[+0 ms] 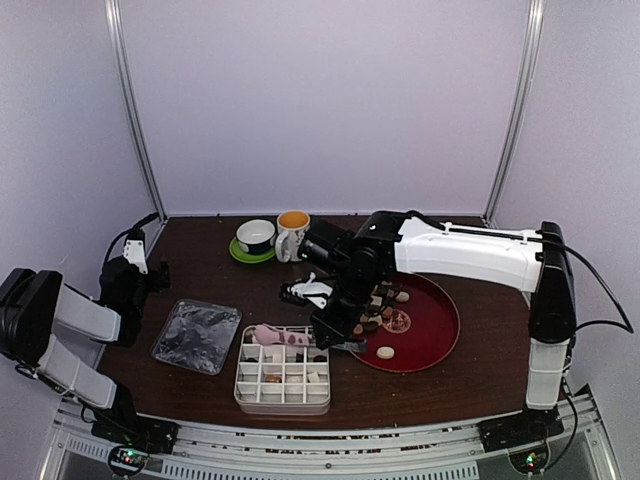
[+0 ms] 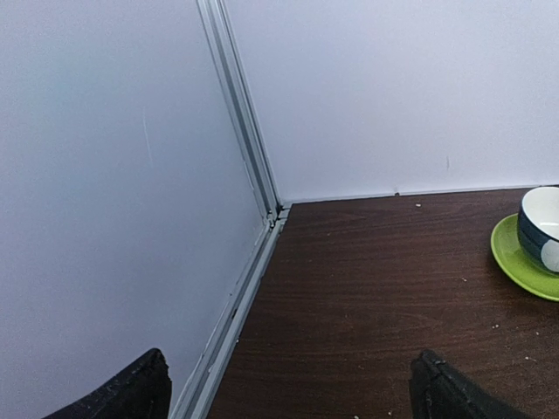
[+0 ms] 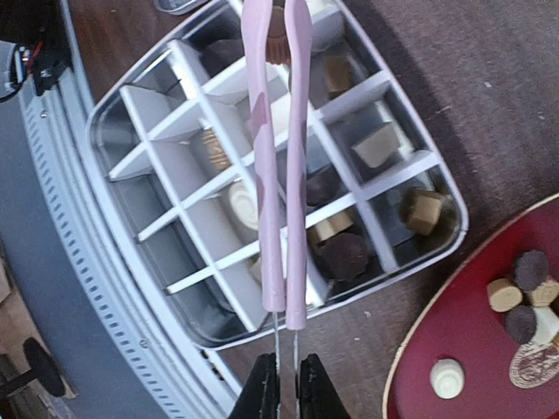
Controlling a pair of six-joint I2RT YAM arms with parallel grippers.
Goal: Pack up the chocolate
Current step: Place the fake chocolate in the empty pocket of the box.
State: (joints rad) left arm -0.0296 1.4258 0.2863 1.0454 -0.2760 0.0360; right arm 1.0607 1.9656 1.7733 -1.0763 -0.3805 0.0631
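Left corner: bare surface (image 2: 367, 297) lies ahead of the wide-spread left gripper (image 2: 288, 397); the frame post (image 2: 240, 122) and wall close the left side; a bowl (image 2: 541, 229) on a green saucer (image 2: 517, 262) stands at the right.
Box top: pink tongs (image 3: 275, 175), pinched in the right gripper (image 3: 286, 388), run lengthwise over the divided box (image 3: 367, 281); the side cells are reachable from above; several hold chocolate (image 3: 345, 255).
Centre: the right arm (image 1: 460, 252) spans above the red plate (image 1: 440, 330); a mug (image 1: 291, 233) stands behind.
Front left: a clear plastic cover (image 1: 196, 335) lies just beside the box.
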